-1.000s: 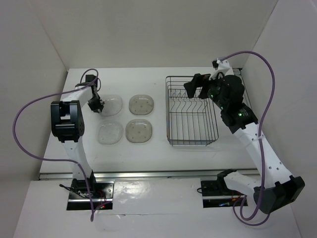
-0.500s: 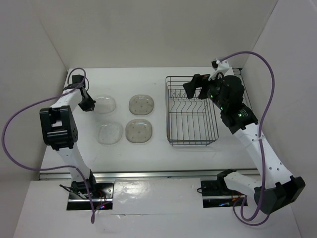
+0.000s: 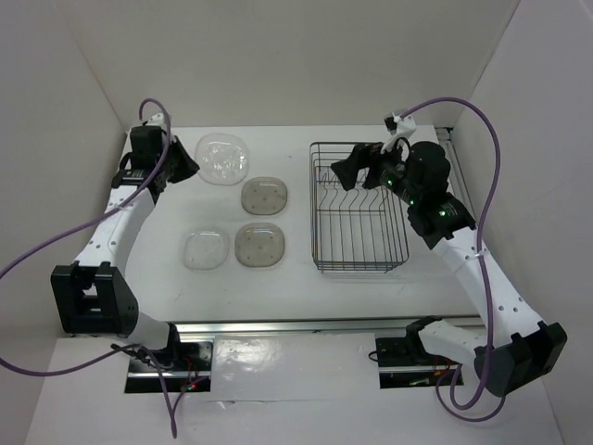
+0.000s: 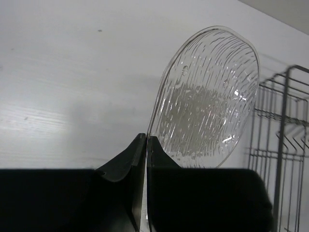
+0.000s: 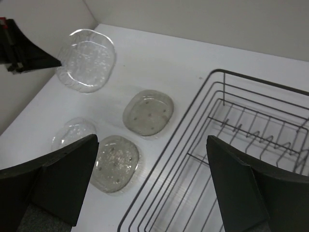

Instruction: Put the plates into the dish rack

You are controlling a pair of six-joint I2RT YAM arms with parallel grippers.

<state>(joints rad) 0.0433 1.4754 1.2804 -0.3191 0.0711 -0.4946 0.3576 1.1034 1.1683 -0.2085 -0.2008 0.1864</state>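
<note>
My left gripper [image 3: 188, 164] [image 4: 146, 139] is shut on the edge of a clear plate [image 3: 220, 158] [image 4: 207, 96] and holds it lifted above the table at the back left; it also shows in the right wrist view [image 5: 86, 60]. Two greyish-tan plates [image 3: 264, 195] [image 3: 259, 244] and another clear plate [image 3: 205, 248] lie flat on the table. The dark wire dish rack [image 3: 359, 209] [image 5: 251, 145] stands to the right and holds no plates. My right gripper [image 3: 357, 167] [image 5: 152, 159] is open and empty, hovering over the rack's back left corner.
White walls close in the back and both sides of the table [image 3: 278, 278]. Purple cables loop from both arms.
My left gripper has lifted the clear plate off the table and raised it towards the back. The right gripper shifted slightly left.
</note>
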